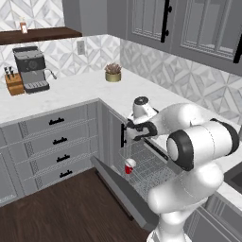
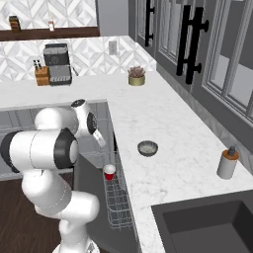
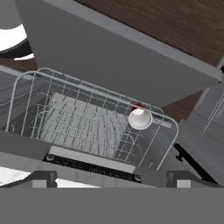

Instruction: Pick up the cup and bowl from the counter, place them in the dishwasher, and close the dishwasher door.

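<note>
The red cup (image 1: 129,166) (image 2: 109,172) (image 3: 140,117) stands upright in a corner of the dishwasher's wire rack (image 1: 152,171) (image 2: 117,203) (image 3: 78,122), its white inside facing up. My gripper (image 1: 128,134) (image 3: 112,177) hangs above the rack, a little way over the cup. It is open, its fingertips (image 3: 43,176) spread wide with nothing between them. The grey bowl (image 2: 147,147) sits on the white counter (image 2: 168,118) to the right of the dishwasher. The dishwasher door (image 1: 120,188) (image 3: 118,65) hangs down, open, over the wooden floor.
A soap dispenser (image 2: 228,163) stands by the dark sink (image 2: 207,222). A potted plant (image 1: 113,73) (image 2: 136,76) sits near the back corner. A coffee machine (image 1: 30,68) and a knife block (image 1: 14,83) stand at the far left. Drawer cabinets (image 1: 56,142) stand to the left of the dishwasher.
</note>
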### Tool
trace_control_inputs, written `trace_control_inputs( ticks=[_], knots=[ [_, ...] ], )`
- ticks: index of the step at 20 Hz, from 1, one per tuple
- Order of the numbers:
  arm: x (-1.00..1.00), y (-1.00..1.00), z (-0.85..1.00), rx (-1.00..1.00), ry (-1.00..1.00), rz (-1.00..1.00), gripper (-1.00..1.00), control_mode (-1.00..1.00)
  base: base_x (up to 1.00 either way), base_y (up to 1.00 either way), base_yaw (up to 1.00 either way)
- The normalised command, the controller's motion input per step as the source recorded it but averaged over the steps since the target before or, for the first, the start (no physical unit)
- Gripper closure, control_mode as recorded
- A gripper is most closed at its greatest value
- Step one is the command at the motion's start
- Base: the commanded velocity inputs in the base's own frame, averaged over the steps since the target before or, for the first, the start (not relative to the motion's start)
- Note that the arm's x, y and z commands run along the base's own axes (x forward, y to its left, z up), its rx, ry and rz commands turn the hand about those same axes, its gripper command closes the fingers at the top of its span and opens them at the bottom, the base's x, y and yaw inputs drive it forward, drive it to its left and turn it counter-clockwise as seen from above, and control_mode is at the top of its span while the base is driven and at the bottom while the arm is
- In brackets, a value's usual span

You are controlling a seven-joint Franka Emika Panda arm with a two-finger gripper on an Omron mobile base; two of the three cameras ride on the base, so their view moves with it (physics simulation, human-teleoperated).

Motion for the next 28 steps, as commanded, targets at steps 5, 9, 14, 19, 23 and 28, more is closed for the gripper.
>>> trace_control_inputs(
  ticks=[5,9,14,19,23,28],
  knots=[
    [-0.21,-0.66,0.73,0.04,0.11,-0.04,-1.00,-1.00,0.00,0.00,0.00],
    [-0.74,-0.81,0.11,0.12,0.10,0.02,-1.00,-1.00,0.00,0.00,0.00],
    [-0.94,-0.63,0.10,0.03,-0.05,0.04,-1.00,-1.00,0.00,0.00,0.00],
    [-0.28,-0.58,0.00,0.01,0.00,0.02,-1.00,-1.00,0.00,0.00,0.00],
    [0.00,-0.62,0.09,0.08,0.00,0.02,-1.00,-1.00,0.00,0.00,0.00],
    [0.02,-0.57,0.01,0.09,0.03,0.07,-1.00,-1.00,0.00,0.00,0.00]
  ],
)
